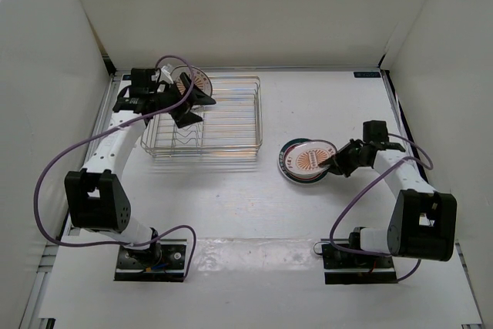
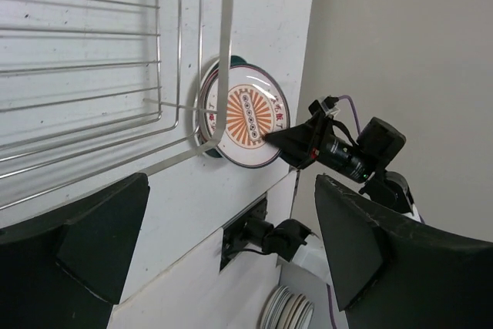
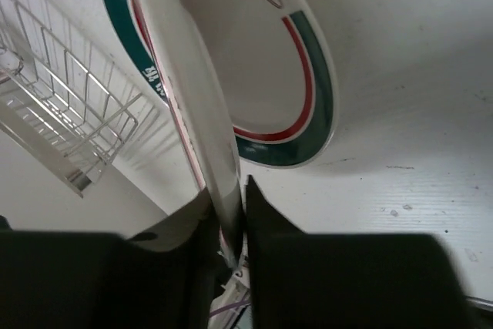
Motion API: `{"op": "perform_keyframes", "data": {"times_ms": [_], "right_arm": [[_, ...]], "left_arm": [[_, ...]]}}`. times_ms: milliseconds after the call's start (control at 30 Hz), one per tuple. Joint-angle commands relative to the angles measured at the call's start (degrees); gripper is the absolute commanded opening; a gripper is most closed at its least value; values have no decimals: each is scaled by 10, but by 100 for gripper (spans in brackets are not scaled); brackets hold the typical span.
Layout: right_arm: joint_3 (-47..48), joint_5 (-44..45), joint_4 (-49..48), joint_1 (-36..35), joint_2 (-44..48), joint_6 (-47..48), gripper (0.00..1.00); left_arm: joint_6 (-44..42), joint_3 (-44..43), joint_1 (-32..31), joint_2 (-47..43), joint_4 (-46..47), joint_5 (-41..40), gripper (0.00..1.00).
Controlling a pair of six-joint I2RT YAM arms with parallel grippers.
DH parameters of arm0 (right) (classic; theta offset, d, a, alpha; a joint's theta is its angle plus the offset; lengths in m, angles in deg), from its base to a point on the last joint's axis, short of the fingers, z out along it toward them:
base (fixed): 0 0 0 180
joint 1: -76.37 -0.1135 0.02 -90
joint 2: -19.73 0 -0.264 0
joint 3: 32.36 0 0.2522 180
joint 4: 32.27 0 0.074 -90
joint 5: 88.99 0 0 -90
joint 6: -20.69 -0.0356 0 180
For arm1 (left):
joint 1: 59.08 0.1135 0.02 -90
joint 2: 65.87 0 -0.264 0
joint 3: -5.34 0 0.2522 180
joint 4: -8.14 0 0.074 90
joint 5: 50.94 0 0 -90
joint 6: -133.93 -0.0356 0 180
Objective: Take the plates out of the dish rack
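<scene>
The silver wire dish rack point(image 1: 219, 125) stands at the back left. One orange-sunburst plate point(image 1: 193, 81) stands in its far left corner. My left gripper point(image 1: 192, 107) hovers open over that end, just in front of the plate; in the left wrist view its gripper point(image 2: 231, 252) holds nothing. At the right, a white plate with a green-and-red rim point(image 1: 290, 152) lies on the table. My right gripper point(image 1: 333, 162) is shut on the rim of the second sunburst plate point(image 1: 310, 161), on top of it. The right wrist view shows the held plate point(image 3: 192, 98) edge-on above the green-rimmed plate point(image 3: 308, 90).
White walls close in the table on the left, back and right. The rack also shows in the left wrist view point(image 2: 92, 75) and the right wrist view point(image 3: 69, 121). Several stacked plate edges point(image 2: 289, 312) show beyond the table edge in the left wrist view.
</scene>
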Motion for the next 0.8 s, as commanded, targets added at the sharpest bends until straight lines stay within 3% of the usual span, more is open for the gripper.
{"op": "perform_keyframes", "data": {"times_ms": [0, 33, 67, 233, 467, 633, 767], "right_arm": [[-11, -6, -5, 4, 12, -12, 25], [-17, -8, -3, 4, 10, -16, 39], [-18, -10, -8, 4, 11, -18, 46], [-17, -6, 13, 4, 13, -20, 68], [21, 4, 112, 8, -2, -34, 79], [56, -92, 161, 7, -78, -22, 80], [80, -97, 184, 6, -92, -13, 80]], "left_arm": [[-25, 8, -4, -27, -37, -21, 100], [-26, 7, -4, -29, -45, -23, 100], [-28, 7, -3, -33, -48, -27, 100], [-18, 18, -2, -42, -54, -37, 100], [-5, -7, 11, -39, -88, -68, 100], [48, -36, 64, -17, -114, -68, 100], [71, -58, 89, -17, -136, -127, 100]]}}
